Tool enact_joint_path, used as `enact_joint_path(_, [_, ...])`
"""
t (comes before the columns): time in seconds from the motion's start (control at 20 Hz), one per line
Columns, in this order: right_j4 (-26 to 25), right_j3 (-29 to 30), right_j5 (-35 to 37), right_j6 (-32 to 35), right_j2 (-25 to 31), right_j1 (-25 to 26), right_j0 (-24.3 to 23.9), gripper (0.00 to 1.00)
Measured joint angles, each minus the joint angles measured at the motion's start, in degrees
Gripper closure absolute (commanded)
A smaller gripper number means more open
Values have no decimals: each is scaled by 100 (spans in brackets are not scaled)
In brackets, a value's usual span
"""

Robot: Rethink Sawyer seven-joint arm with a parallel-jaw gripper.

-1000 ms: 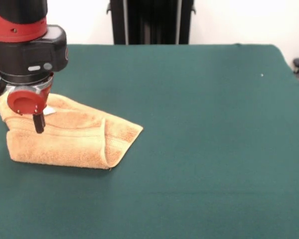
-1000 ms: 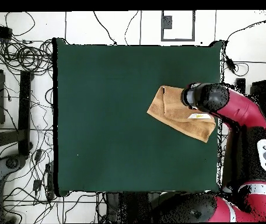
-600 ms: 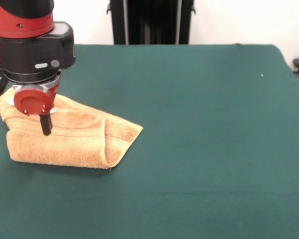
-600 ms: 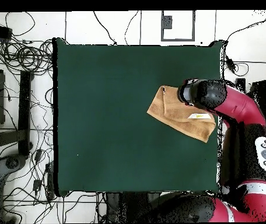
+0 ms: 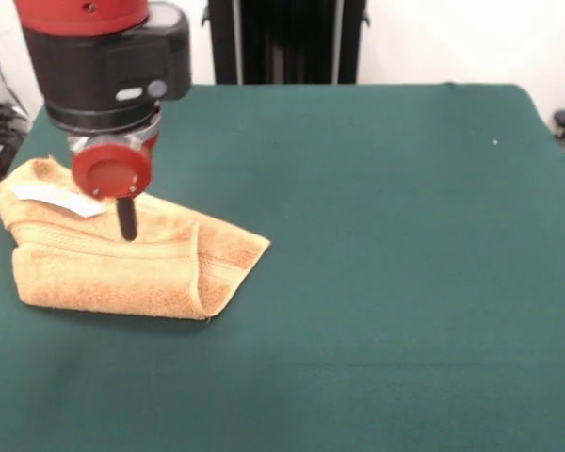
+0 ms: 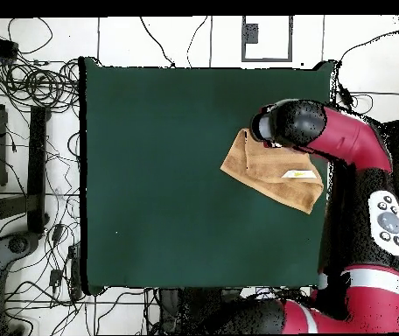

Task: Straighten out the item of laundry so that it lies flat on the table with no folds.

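Observation:
The item of laundry point(image 5: 122, 268), an orange-tan towel, lies folded in a thick bundle at the left of the table point(image 5: 386, 245) in the front view. One corner is doubled over at its right end, and its white tag point(image 5: 60, 199) shows on top at the left. My gripper point(image 5: 127, 224) hangs under the red disc of the arm's head, its tip over the towel's upper middle, well above the cloth. In the overhead view the arm's head point(image 6: 283, 124) covers the gripper at the far edge of the towel point(image 6: 264, 175), near the right side of the table point(image 6: 168, 175).
The towel lies close to the table's left edge in the front view. A black upright post point(image 5: 287, 42) stands behind the far edge. Cables point(image 6: 28, 87) and dark equipment lie on the floor around the table.
The arm's head has moved right across the towel in the front view, and the white tag it covered now shows. The towel has kept its shape and place.

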Motion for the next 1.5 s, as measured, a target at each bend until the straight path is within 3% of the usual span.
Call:
enact_joint_path(0.45, [-42, -669, 904, 0, 2, -123, 360, 100])
enact_joint_path(1.5, [-108, -1197, 905, 0, 13, 195, 901, 100])
